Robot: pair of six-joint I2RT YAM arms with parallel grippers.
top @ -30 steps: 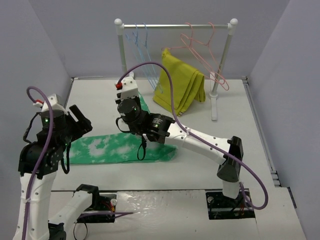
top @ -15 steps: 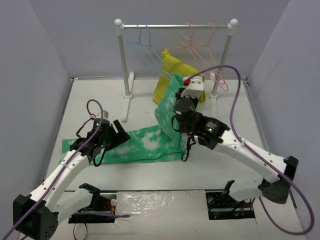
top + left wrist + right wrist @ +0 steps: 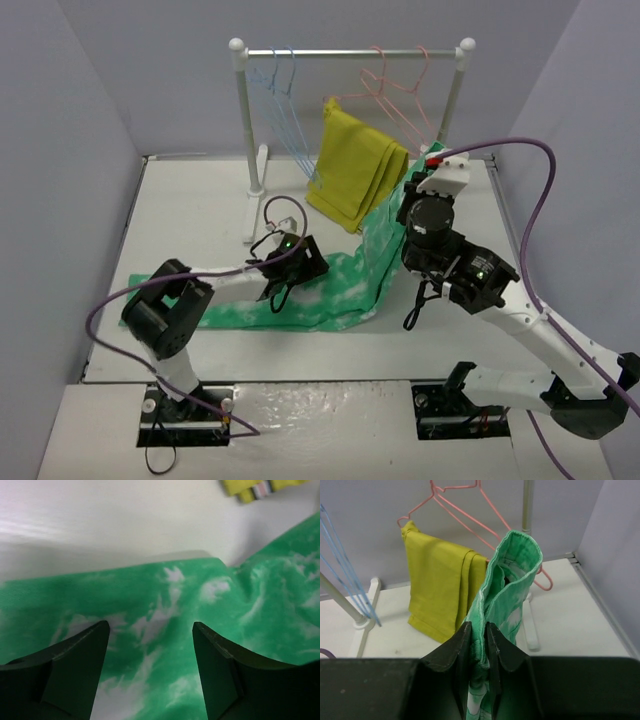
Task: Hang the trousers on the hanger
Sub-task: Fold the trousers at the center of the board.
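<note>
The green, white-mottled trousers (image 3: pixel 340 292) lie lengthwise on the table (image 3: pixel 190 210), their right end held up in a standing fold in front of the mustard-yellow garment (image 3: pixel 355 175). The right jaws are pinched tight on that raised cloth. The left jaws stand wide apart just above the flat part, gripping nothing. The light-blue hanger (image 3: pixel 288 115) hangs on the rail (image 3: pixel 350 51).

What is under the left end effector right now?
The green trousers lie spread beneath the open left end effector. The table shows beyond their edge; anything under the cloth is hidden.
</note>
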